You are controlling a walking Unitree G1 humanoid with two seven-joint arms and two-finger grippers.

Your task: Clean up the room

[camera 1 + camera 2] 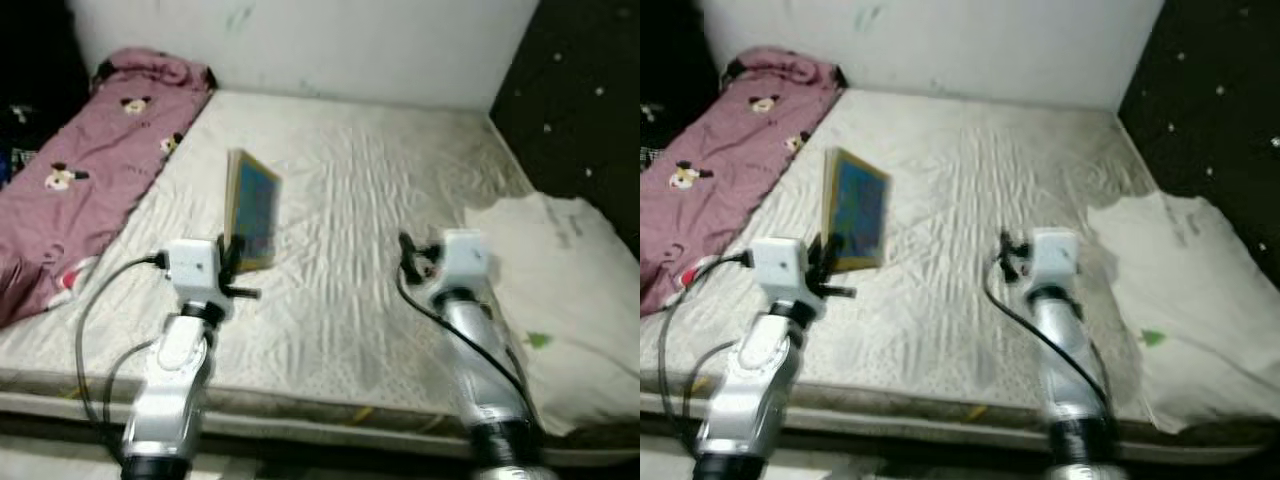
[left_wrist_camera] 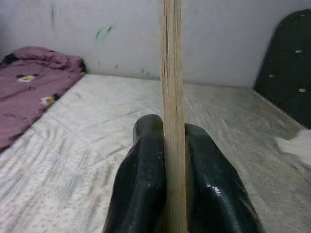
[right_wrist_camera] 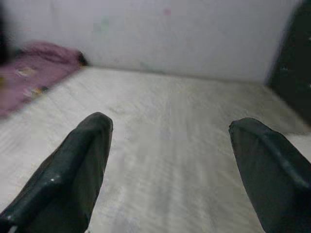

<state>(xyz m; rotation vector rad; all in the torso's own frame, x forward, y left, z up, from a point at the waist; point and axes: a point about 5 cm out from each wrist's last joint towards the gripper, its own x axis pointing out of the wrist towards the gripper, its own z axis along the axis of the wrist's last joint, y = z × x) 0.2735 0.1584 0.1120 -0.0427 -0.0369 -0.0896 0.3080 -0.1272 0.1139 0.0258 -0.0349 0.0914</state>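
Observation:
A thin book with a blue cover and yellow edges stands upright above the bed, clamped by my left gripper at its lower edge. In the left wrist view the book's page edge runs straight up between the two black fingers. My right gripper hovers open over the middle of the mattress; its two fingers stand wide apart with nothing between them.
A pink blanket with cartoon prints lies along the bed's left side. A white cloth lies on the right part of the bed. A white wall stands behind, and a dark surface at the right.

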